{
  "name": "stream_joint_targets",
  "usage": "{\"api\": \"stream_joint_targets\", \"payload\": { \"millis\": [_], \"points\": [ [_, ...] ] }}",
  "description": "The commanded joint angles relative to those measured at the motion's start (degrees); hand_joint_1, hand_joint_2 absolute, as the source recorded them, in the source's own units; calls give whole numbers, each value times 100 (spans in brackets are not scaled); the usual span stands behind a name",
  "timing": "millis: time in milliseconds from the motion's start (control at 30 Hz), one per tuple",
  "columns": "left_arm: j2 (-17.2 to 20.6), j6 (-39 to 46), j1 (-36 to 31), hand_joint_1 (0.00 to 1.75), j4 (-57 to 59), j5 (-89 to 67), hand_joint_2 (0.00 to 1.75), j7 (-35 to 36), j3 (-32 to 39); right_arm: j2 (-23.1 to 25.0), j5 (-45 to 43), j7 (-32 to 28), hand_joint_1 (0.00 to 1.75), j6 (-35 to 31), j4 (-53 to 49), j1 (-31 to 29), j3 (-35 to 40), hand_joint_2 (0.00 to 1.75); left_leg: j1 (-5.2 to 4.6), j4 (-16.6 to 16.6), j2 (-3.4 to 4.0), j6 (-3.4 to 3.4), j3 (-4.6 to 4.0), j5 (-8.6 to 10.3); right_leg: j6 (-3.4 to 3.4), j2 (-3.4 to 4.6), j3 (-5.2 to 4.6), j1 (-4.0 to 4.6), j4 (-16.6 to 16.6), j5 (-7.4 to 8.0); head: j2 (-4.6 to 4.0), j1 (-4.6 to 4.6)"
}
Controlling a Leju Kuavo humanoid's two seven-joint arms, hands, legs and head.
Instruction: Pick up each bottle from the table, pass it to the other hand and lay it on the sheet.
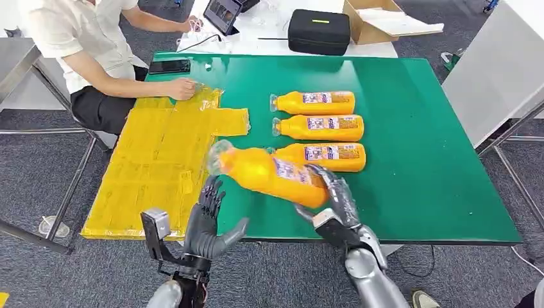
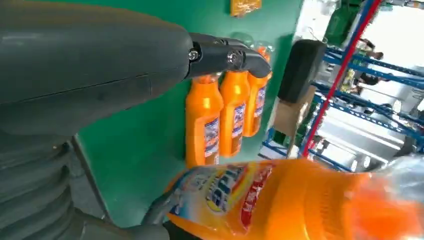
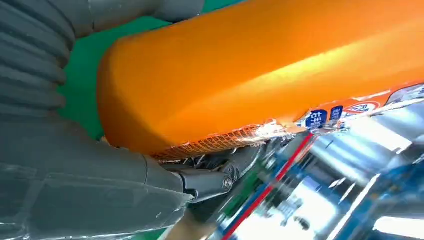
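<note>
My right hand grips an orange bottle by its base end, lifted above the green table with its clear cap pointing left toward the sheet. Up close, the same orange bottle lies across my right hand. My left hand is open, fingers spread upward, just below and left of the bottle, apart from it. In the left wrist view the held bottle hangs near my left hand. Three more orange bottles lie side by side on the table. The yellow sheet covers the table's left side.
A person sits at the far left, one hand resting on the sheet's far edge. A phone lies at the table's far left corner. Behind the table stand a black case, a tablet and a cardboard box.
</note>
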Motion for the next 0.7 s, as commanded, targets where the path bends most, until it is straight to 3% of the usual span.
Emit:
{"api": "stream_joint_targets", "payload": {
  "millis": [33, 400, 700],
  "points": [
    [-68, 245, -536, 0, 360, -294, 175, -233, 48, 262, -130, 11, 175, 235, 929, -506, 856, 175, 1, -4, 23, 2, 38, -14, -11, 15, 32, 5, -7, -7, 0, 0],
    [-78, -803, -373, 0, -158, 1004, 175, 136, 279, 450, -438, -89, 175, 262, 1692, -557, 1037, 175, 1, -3, 17, 2, 29, -13, -11, 8, 25, 4, -4, -8, 0, 0],
    [-25, -1193, -486, 0, 130, 1219, 175, 377, 89, 486, -525, -136, 175, 317, 1819, -649, 985, 175, 0, -5, 9, 3, 24, -9, -9, 2, 23, 2, -5, -7, 0, 0]
  ]
}}
